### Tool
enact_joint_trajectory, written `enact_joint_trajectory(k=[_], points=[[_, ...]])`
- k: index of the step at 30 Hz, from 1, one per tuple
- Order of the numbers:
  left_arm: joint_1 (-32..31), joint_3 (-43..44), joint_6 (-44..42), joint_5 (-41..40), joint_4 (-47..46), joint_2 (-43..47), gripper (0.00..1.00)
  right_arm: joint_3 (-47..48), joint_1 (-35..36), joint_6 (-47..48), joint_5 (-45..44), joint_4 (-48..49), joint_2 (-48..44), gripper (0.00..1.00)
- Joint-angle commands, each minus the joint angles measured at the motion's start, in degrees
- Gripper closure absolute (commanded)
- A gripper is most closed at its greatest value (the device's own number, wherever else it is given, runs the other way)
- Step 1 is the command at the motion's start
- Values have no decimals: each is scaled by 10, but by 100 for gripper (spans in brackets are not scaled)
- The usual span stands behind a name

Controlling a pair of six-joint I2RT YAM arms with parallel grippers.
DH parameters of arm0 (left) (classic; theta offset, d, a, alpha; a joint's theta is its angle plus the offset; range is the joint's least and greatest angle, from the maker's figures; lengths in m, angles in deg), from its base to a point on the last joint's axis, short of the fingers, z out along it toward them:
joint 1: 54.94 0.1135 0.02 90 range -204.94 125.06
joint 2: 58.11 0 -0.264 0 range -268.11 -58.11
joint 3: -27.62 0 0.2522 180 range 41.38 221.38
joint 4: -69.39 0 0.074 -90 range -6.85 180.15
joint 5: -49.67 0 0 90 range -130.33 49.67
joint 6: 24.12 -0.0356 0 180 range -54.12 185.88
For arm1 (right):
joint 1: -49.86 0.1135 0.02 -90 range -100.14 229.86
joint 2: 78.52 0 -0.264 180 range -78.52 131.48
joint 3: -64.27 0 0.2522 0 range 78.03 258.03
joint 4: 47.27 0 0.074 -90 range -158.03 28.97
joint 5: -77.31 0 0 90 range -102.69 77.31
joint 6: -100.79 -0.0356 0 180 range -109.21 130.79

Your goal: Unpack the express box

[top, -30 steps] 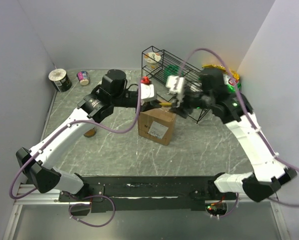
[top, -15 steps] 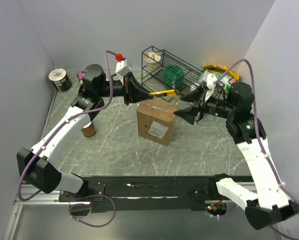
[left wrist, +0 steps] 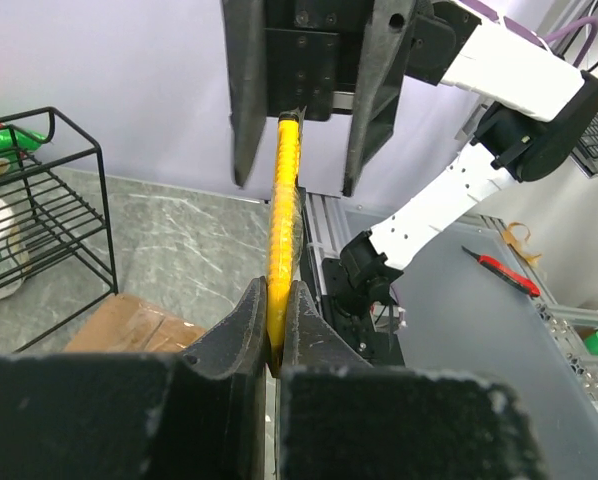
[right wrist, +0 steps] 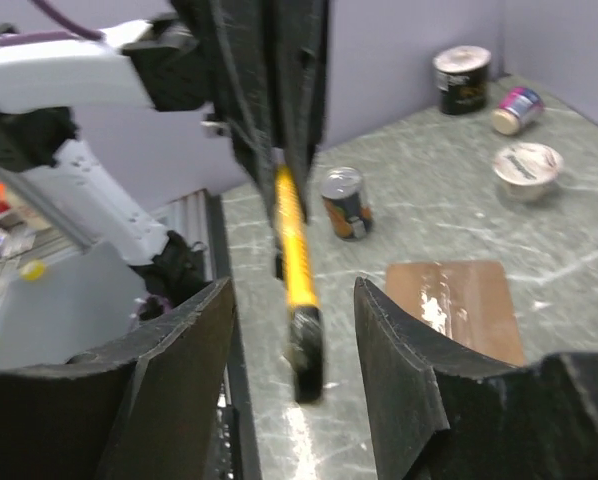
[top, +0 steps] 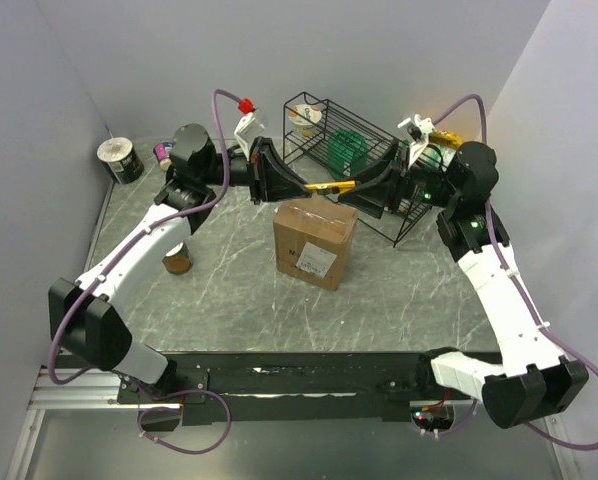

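One yellow tool [top: 329,186]: hung above the express box [top: 314,240]
Left gripper [top: 301,186]: clamped it
Right gripper [top: 352,192]: jaws apart, straddled it

My grey marbled tabletop [top: 229,290] spreads before the black wire rack [top: 377,140]; plain pale walls [top: 279,50] rise behind the rack and at both sides of it.

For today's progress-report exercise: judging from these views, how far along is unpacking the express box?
Done: a yellow tool is clamped in the left gripper above the table. In hand: the right gripper, jaws open, straddles its free end, seemingly a handover. Left: the express box sits closed, tape intact on top, so cutting, opening and emptying remain.
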Motion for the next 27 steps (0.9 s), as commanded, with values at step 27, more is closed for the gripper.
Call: enact_joint_trajectory(k=[27], points=[[0, 42, 43, 28, -54, -39, 99, 21, 23, -63, 57, 102, 43, 60]])
